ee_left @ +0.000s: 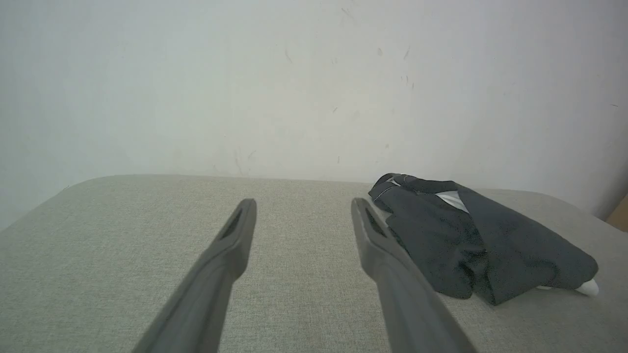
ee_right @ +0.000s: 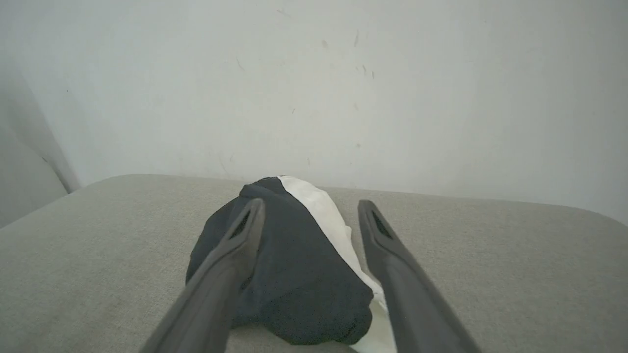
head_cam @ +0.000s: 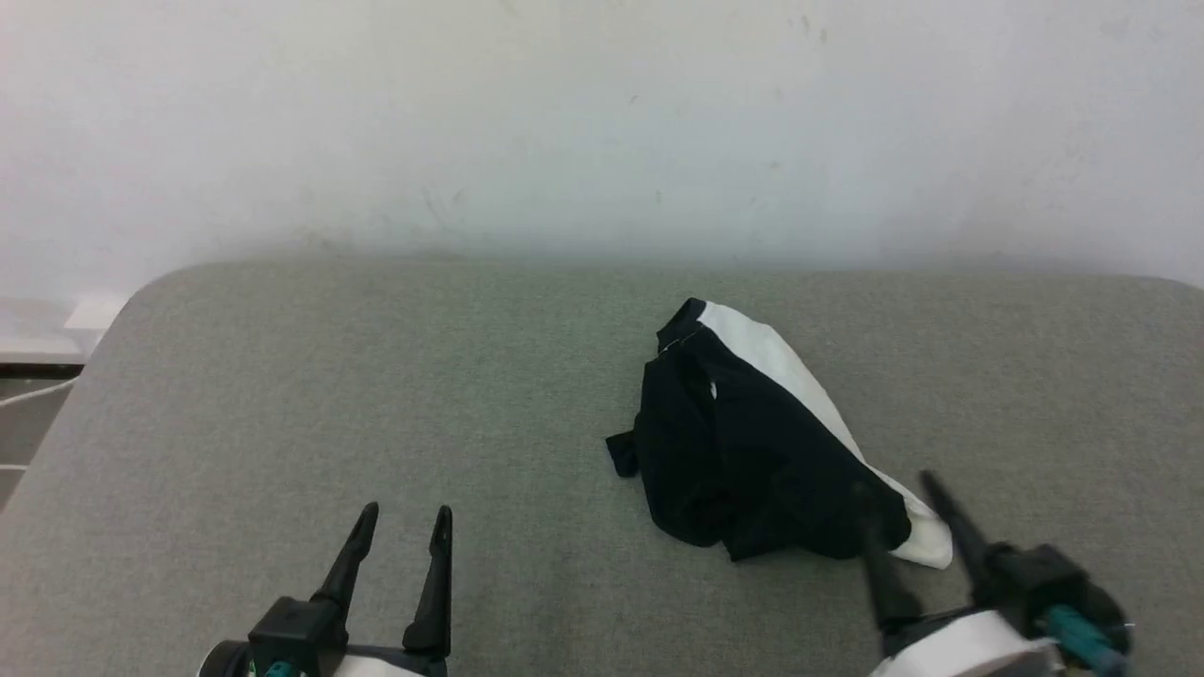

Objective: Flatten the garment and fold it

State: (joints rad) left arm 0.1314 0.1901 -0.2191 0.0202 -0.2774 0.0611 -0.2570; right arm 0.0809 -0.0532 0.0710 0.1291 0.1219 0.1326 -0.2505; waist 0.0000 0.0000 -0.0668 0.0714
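Observation:
The garment (head_cam: 752, 442) lies bunched in a heap on the grey-green padded table (head_cam: 376, 395), right of centre. Mostly black cloth shows, with a white strip along its right side. My right gripper (head_cam: 894, 484) is open just in front of the heap's near right end, its fingers pointing at it. In the right wrist view the garment (ee_right: 299, 264) lies between and beyond my open fingers (ee_right: 230, 264), nothing pinched. My left gripper (head_cam: 406, 512) stands open at the lower left, well apart from the cloth. The left wrist view shows the garment (ee_left: 481, 240) to the right of that gripper (ee_left: 303, 202).
A white wall (head_cam: 602, 122) rises directly behind the table's far edge. The table's rounded left corner (head_cam: 141, 291) drops off to a floor area with a white cable (head_cam: 33, 390). Bare table surface stretches left of the heap.

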